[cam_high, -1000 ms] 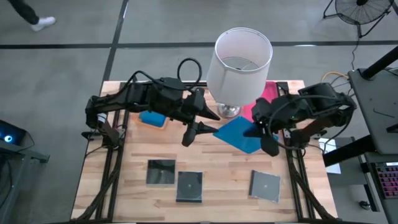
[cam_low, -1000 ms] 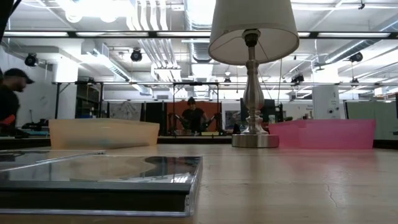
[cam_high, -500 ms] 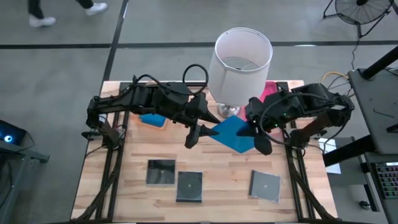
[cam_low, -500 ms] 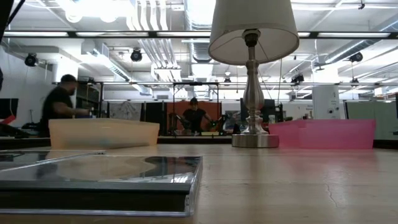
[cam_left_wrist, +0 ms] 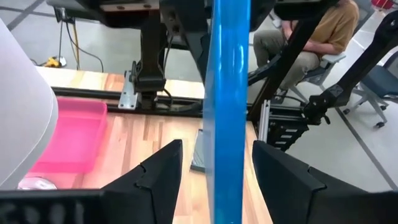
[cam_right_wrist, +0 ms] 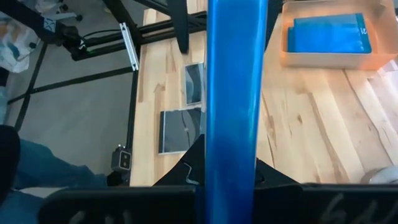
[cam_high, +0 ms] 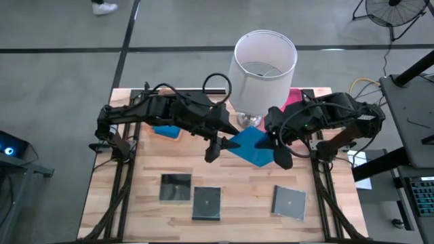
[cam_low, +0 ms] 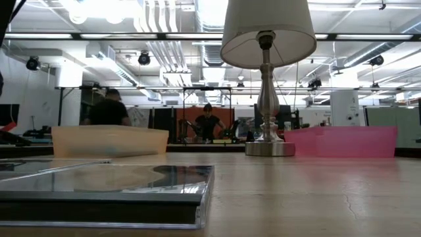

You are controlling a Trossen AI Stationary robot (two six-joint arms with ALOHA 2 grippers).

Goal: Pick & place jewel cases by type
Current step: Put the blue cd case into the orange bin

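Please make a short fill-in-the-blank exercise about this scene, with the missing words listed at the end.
1. The right gripper is shut on a blue jewel case, and the left gripper, at its other edge, is ____.
2. Another blue jewel case lies in the ____ tray.
3. On the table lie ____ dark square jewel cases.

Missing words: open; orange; three

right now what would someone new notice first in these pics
The bright blue jewel case, held above mid-table between both arms: the right gripper is shut on one edge, and the left gripper's open fingers straddle the other. Next, the tall white lamp at the table's far edge, and three dark square cases along the near edge.
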